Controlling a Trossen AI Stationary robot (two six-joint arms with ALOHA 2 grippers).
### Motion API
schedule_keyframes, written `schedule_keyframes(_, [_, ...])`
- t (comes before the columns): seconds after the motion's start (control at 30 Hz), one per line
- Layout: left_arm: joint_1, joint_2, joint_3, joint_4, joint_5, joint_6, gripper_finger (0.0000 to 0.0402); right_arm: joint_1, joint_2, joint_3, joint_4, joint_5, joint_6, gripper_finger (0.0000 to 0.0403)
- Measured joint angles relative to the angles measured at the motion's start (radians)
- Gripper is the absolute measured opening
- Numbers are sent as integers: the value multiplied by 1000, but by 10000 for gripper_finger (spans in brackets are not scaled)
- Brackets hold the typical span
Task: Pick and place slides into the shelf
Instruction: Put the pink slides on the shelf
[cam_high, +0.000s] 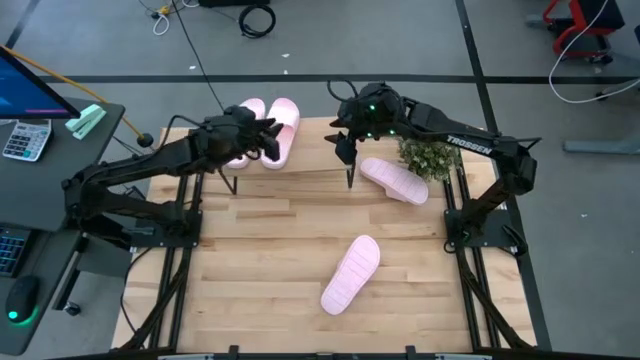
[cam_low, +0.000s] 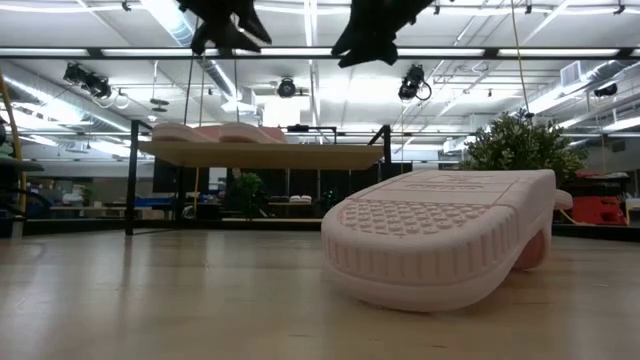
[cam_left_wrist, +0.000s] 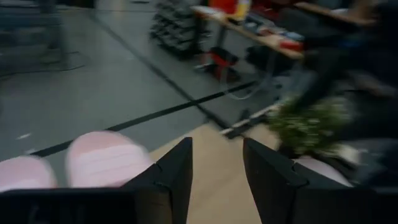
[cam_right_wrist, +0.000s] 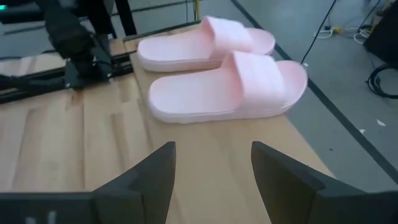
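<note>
While 2 slides sit on the shelf, both grippers' fingers hang apart, empty.

Small green potted plant at the table's far right; calculator on a side desk, left

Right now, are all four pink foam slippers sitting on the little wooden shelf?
No, only two pale pink foam slides sit on the light wood shelf; two more lie on the table.
</note>
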Motion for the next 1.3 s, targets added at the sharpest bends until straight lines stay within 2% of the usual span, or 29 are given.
schedule_keyframes(0.1, [-15,-47,0,12,85,20,134,-21,0,-15,43,-10,-2,215])
schedule_keyframes(0.3, [-4,-133,0,34,336,54,119,-56,37,-13,147,-58,2,215])
schedule_keyframes(0.5, [33,-200,0,37,486,66,114,-88,125,30,146,-79,10,215])
schedule_keyframes(0.67, [66,-243,0,-9,671,108,115,-100,198,91,142,-120,3,212])
schedule_keyframes(0.87, [78,-283,0,-82,778,167,105,-107,278,173,141,-123,3,198])
schedule_keyframes(1.0, [78,-324,0,-87,785,169,92,-115,328,202,135,-113,-14,160])
schedule_keyframes(1.3, [78,-422,0,-92,784,154,79,-150,403,208,138,-81,-38,11])
